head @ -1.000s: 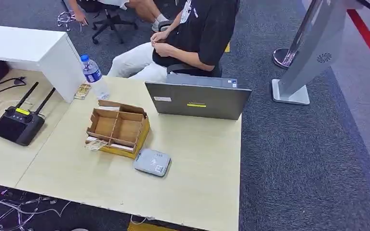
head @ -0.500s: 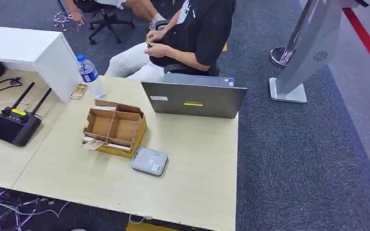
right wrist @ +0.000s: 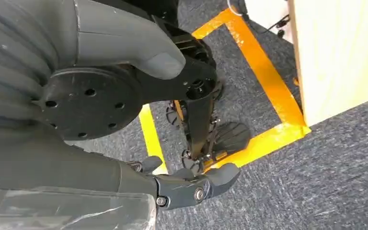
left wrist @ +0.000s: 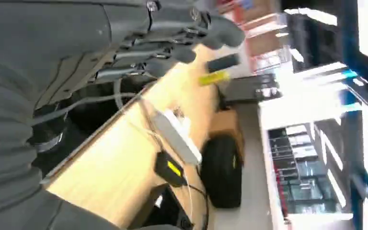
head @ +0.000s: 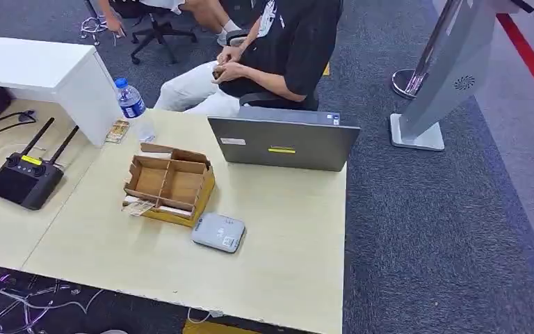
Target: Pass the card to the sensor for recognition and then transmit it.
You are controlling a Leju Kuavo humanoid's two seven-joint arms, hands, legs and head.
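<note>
Sensor: grey, flat, lying on the light wooden table, just beside the near corner of the cardboard box.
Cardboard box: open, with compartments, standing between sensor and water bottle; a card-like piece lying at its near left edge, touching it.
Card: cannot tell for sure which item; another small card-like piece lying near the bottle.
Left hand: swinging up above the table top, fingers apart and loosely bent, holding nothing.
Right hand: hanging over the carpet with yellow tape lines, thumb and fingers apart, holding nothing.
Laptop: open, back toward the robot, at the far table edge.
Person: sitting behind the laptop, hands together.
Remote controller: black, two antennas, on the left table.
</note>
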